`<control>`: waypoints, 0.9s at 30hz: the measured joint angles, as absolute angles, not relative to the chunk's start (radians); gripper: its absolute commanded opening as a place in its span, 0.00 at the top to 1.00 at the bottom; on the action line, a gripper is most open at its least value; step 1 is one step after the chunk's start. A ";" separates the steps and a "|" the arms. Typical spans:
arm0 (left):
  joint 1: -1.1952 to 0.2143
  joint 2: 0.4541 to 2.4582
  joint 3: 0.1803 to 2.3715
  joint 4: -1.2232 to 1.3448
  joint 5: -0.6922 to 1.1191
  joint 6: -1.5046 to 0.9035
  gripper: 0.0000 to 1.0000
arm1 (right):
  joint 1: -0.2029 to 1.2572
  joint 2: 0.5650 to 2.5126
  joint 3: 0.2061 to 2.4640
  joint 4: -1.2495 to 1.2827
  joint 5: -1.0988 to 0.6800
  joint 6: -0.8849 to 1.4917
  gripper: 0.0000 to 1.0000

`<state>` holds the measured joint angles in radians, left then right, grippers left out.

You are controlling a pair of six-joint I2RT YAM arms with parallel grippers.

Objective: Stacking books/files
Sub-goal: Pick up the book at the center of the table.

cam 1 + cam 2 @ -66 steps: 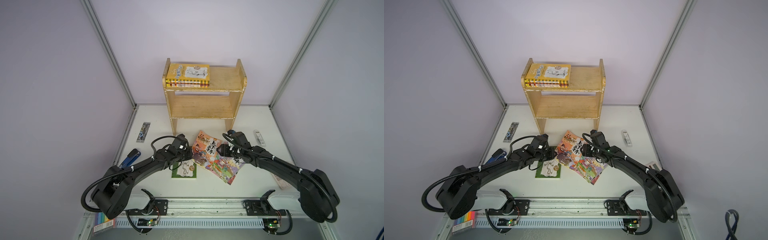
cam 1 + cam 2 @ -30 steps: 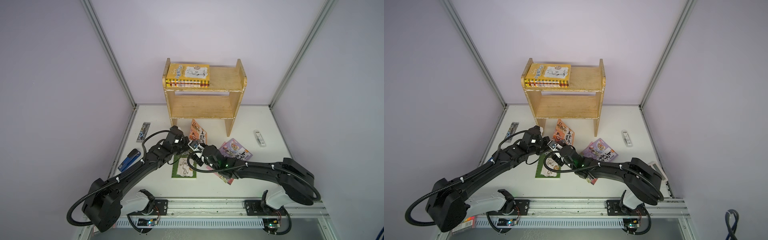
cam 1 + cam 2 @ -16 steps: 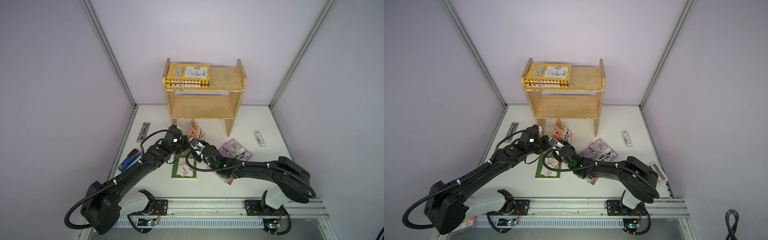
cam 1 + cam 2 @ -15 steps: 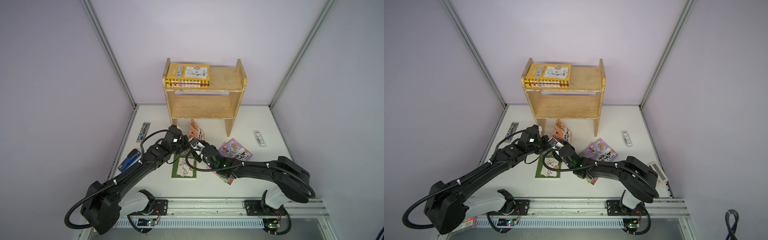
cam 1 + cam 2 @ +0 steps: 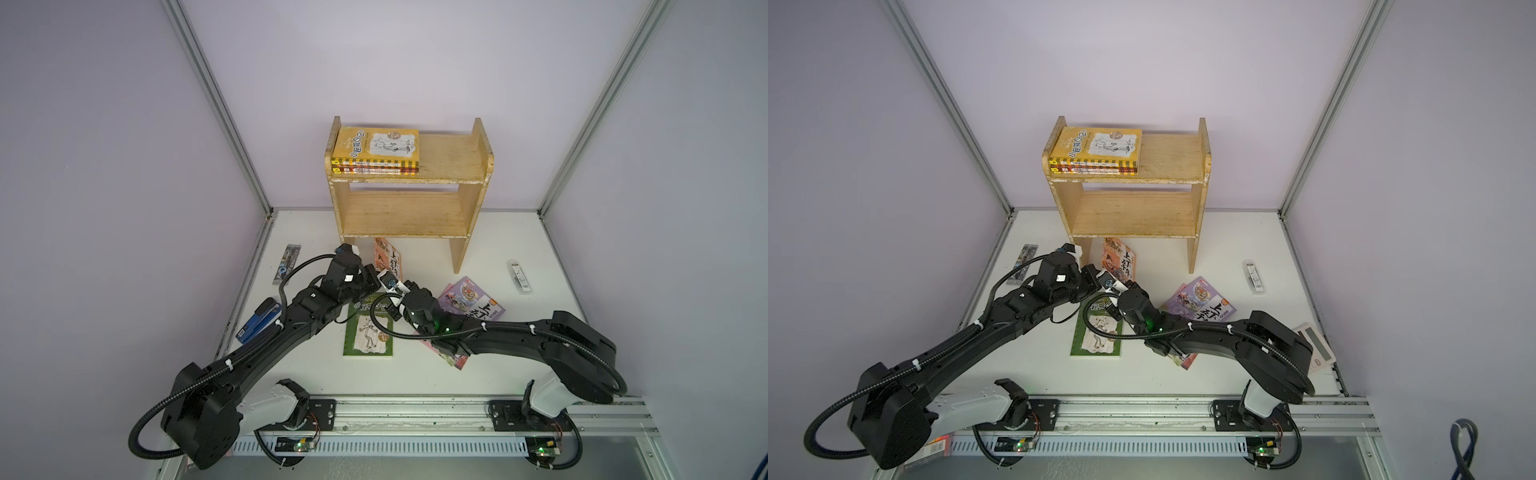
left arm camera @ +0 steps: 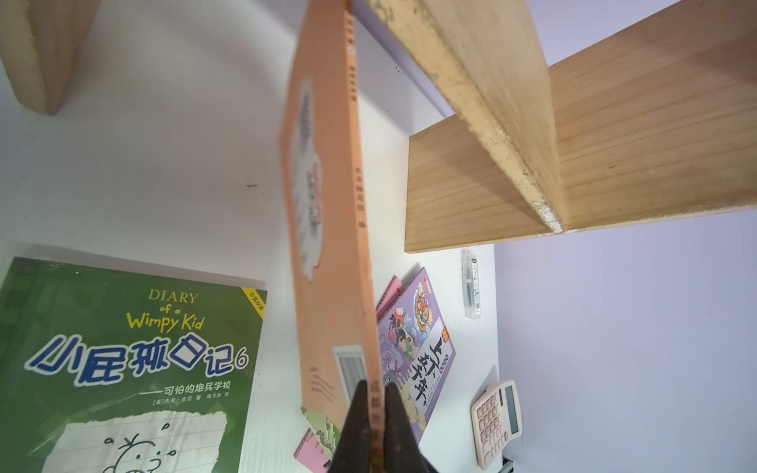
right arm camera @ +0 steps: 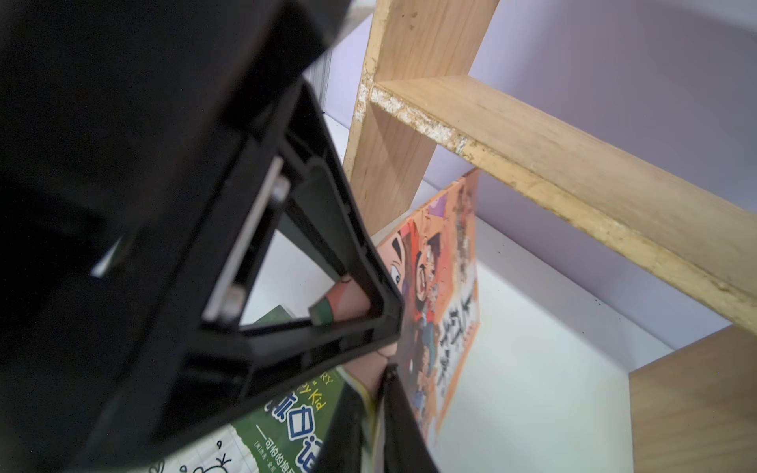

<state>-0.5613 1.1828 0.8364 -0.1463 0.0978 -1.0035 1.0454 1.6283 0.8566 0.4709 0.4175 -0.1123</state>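
Well, the fingers [image 6: 356, 413] of the left gripper [image 6: 372, 391] are pressed tight on the spine of the orange book [image 6: 327, 245], at its near end. The right gripper [image 7: 383, 379] is closed too and, as far as I can see, nips that same book's near lower corner, right beside the left one.

The orange book stands on edge. Its cover of cartoon faces and black calligraphy is turned toward the right arm's side. Its long axis runs away from the arms, and the far end sits just under the front edge of the wooden shelf [image 5: 415, 216]. Whether its lower edge touches the white table [image 5: 415, 382] I cannot tell.

Just below the grippers the green book [image 5: 368, 336] lies flat, reading "DIARY of a Wimpy Kid" with a 6. The purple book [image 5: 471, 303] lies flat nearby, partly under the right arm. A yellow book [image 5: 376, 145] tops a small stack at the left end of the upper shelf. Lilac walls with metal corner posts close in the table.
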 measured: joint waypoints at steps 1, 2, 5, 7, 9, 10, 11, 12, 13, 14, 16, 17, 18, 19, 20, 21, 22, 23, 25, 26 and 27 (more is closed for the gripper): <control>-0.559 1.182 0.836 -0.148 0.099 -1.002 0.77 | 1.045 1.630 0.857 0.471 0.417 -0.119 1.00; -0.558 1.181 0.836 -0.154 0.102 -0.997 0.70 | 1.045 1.630 0.857 0.471 0.417 -0.136 1.00; -0.548 1.172 0.830 -0.186 0.106 -0.993 0.41 | 1.045 1.630 0.857 0.459 0.423 -0.204 1.00; -0.539 1.158 0.823 -0.209 0.119 -0.989 0.29 | 1.045 1.625 0.852 0.459 0.418 -0.258 1.00; -0.516 1.136 0.812 -0.229 0.133 -0.985 0.20 | 1.047 1.611 0.836 0.468 0.408 -0.313 1.00; -0.503 1.123 0.808 -0.234 0.146 -0.988 0.18 | 1.047 1.604 0.826 0.469 0.402 -0.342 1.00; -0.486 1.105 0.805 -0.233 0.150 -0.983 0.15 | 1.049 1.597 0.812 0.467 0.399 -0.370 1.00; -0.469 1.089 0.799 -0.236 0.154 -0.974 0.13 | 1.051 1.589 0.803 0.471 0.392 -0.398 1.00; -0.452 1.073 0.794 -0.238 0.166 -0.982 0.13 | 1.051 1.579 0.793 0.469 0.388 -0.423 1.00; -0.431 1.053 0.789 -0.239 0.175 -0.981 0.12 | 1.049 1.568 0.782 0.461 0.382 -0.443 1.00; -0.389 1.023 0.784 -0.237 0.199 -0.980 0.12 | 1.048 1.547 0.765 0.443 0.375 -0.482 1.00; -0.364 1.011 0.780 -0.237 0.205 -0.980 0.12 | 1.048 1.536 0.758 0.440 0.372 -0.495 1.00; -0.344 1.003 0.777 -0.238 0.212 -0.980 0.12 | 1.048 1.528 0.753 0.435 0.365 -0.506 1.00; -0.329 1.000 0.776 -0.239 0.220 -0.980 0.12 | 1.048 1.520 0.748 0.434 0.357 -0.513 1.00; -0.315 1.000 0.775 -0.238 0.231 -0.980 0.12 | 1.048 1.512 0.742 0.434 0.351 -0.521 1.00; -0.308 1.002 0.775 -0.237 0.240 -0.980 0.12 | 1.049 1.506 0.739 0.432 0.345 -0.528 1.00; -0.303 1.008 0.773 -0.236 0.252 -0.981 0.12 | 1.049 1.501 0.736 0.431 0.337 -0.532 1.00; -0.299 1.018 0.772 -0.232 0.262 -0.981 0.12 | 1.049 1.495 0.733 0.431 0.331 -0.532 1.00; -0.295 1.045 0.764 -0.215 0.285 -0.983 0.12 | 1.052 1.486 0.727 0.431 0.329 -0.539 1.00; -0.295 1.063 0.759 -0.206 0.296 -0.989 0.12 | 1.055 1.482 0.725 0.430 0.324 -0.544 1.00; -0.294 1.080 0.758 -0.199 0.308 -0.990 0.13 | 1.057 1.478 0.723 0.430 0.316 -0.553 1.00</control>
